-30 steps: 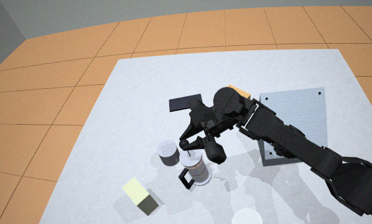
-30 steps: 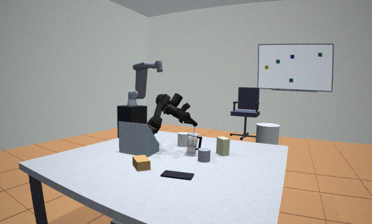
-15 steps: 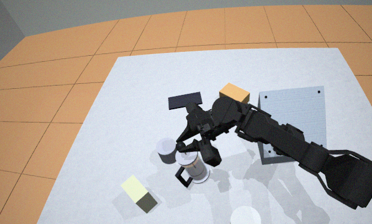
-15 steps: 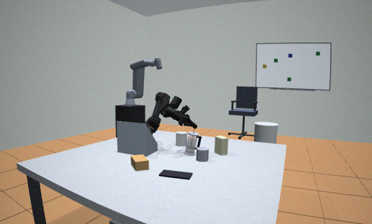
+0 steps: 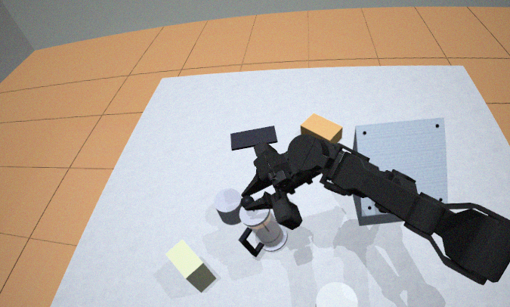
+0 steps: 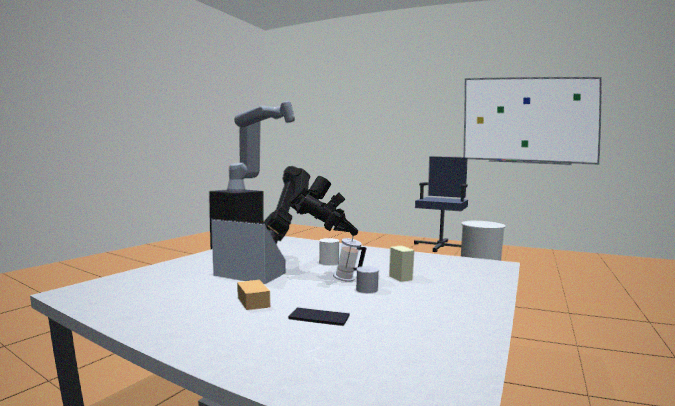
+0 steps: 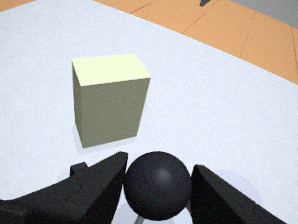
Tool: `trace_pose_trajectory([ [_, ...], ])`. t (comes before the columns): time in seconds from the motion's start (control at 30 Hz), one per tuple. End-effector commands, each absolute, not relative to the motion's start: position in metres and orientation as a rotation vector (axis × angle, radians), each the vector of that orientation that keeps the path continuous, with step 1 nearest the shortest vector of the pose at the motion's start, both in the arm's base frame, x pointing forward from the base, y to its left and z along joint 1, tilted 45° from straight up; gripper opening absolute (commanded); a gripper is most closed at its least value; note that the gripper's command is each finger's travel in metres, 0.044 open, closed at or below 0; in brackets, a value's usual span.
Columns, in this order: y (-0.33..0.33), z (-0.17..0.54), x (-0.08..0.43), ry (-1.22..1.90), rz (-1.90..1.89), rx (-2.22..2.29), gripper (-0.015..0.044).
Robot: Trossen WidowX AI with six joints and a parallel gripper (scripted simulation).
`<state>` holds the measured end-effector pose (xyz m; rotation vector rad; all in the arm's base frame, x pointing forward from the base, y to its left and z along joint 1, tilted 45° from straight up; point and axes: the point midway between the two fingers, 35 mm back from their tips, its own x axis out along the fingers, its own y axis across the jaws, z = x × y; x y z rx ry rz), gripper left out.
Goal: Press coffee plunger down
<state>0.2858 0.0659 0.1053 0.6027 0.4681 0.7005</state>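
Black and round, the knob [image 7: 157, 185] of the plunger is gripped between the two fingers, which stand partly closed against its sides; the grip is seen most plainly in the wrist view. A short length of thin rod [image 7: 137, 221] is visible beneath the knob. The press [image 5: 264, 230] stands tilted on the white bench [image 5: 363, 91], its glass body clear and its dark handle [image 5: 250, 243] turned toward the pale yellow block [image 5: 190, 265]. The gripper [image 5: 251, 201] is positioned just above the lid of the press, with the arm [image 5: 386, 187] angled down from its grey base [image 6: 244, 242]. A grey cup [image 5: 228, 206] is set just beside the press, and a second grey cup [image 6: 328, 251] is seen on its far side in the exterior view. An orange block [image 5: 321, 127] and a flat black slab [image 5: 253, 137] lie well apart from the press, nearer the bench's other edge.
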Motion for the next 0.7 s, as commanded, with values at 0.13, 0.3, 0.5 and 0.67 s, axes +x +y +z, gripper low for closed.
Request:
trace_pose_trajectory([
  [0.13,0.0728,0.0962,0.2819,0.514,0.720,0.640,0.0118],
  [0.3,0.0725,0.0958,0.2825,0.513,0.720,0.640,0.0118],
  [0.5,0.0722,0.0954,0.2833,0.513,0.721,0.639,0.0118],
  [0.67,0.0720,0.0950,0.2837,0.513,0.720,0.639,0.0118],
])
